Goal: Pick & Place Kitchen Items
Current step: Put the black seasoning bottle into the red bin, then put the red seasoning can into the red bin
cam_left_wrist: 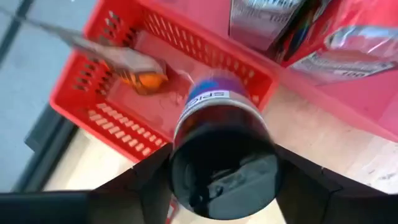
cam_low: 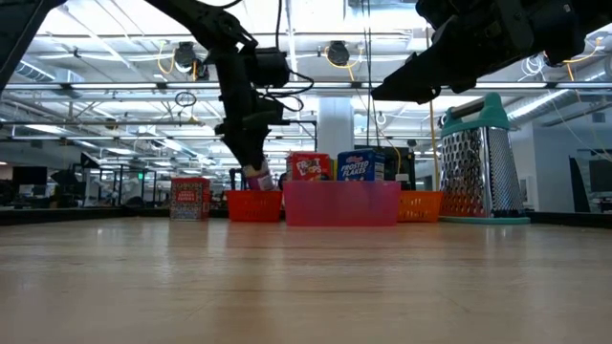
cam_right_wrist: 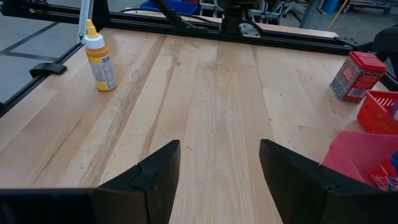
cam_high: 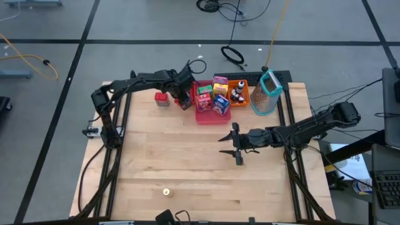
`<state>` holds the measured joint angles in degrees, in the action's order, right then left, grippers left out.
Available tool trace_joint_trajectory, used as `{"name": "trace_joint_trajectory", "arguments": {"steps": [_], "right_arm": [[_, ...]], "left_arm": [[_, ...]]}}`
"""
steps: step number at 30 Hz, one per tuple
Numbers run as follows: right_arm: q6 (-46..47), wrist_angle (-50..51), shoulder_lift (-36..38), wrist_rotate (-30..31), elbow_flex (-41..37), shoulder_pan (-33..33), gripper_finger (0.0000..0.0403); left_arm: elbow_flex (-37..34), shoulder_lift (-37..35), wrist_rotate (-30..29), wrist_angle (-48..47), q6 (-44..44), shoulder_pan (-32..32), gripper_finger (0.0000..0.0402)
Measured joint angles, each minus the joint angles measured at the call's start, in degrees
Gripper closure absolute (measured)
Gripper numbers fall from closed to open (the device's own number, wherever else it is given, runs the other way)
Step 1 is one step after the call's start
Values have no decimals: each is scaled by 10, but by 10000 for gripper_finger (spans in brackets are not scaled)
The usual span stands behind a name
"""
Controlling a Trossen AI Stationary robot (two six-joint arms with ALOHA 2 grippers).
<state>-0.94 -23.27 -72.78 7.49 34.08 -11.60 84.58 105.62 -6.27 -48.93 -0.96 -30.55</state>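
My left gripper stands at the table's far side, over a small red basket, and is opening around a dark-capped shaker with a purple label. An orange-tinted piece lies on the basket's floor. Beside it stands a pink tray with cereal boxes, then an orange tray with little bottles. My right gripper hovers open over bare wood right of the table's middle, with nothing between its fingers. My left gripper has the shaker between its two fingers at the sides of the dark cap. The fingers come from above, slanting steeply down. The shaker hangs below them, cap up and tilted, with its lower end at about the height of the red basket's rim.
A red box stands on the table left of the red basket. A metal grater stands at the far right. A small yellow bottle stands alone near the table's front edge. The middle and front of the table are bare wood.
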Motion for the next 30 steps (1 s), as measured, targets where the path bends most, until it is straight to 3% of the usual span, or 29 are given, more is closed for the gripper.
{"name": "trace_joint_trajectory", "arguments": {"steps": [7, 12, 23, 30], "right_arm": [[-1, 0, 0, 0, 0, 0, 190], [-1, 0, 0, 0, 0, 0, 190], [-1, 0, 0, 0, 0, 0, 190], [-1, 0, 0, 0, 0, 0, 190]], "left_arm": [[0, 0, -15, 41, 14, 7, 96], [0, -2, -8, 57, 24, 12, 65], [0, -6, -15, 30, 37, 12, 62], [0, -46, -42, 21, 43, 11, 71]]}}
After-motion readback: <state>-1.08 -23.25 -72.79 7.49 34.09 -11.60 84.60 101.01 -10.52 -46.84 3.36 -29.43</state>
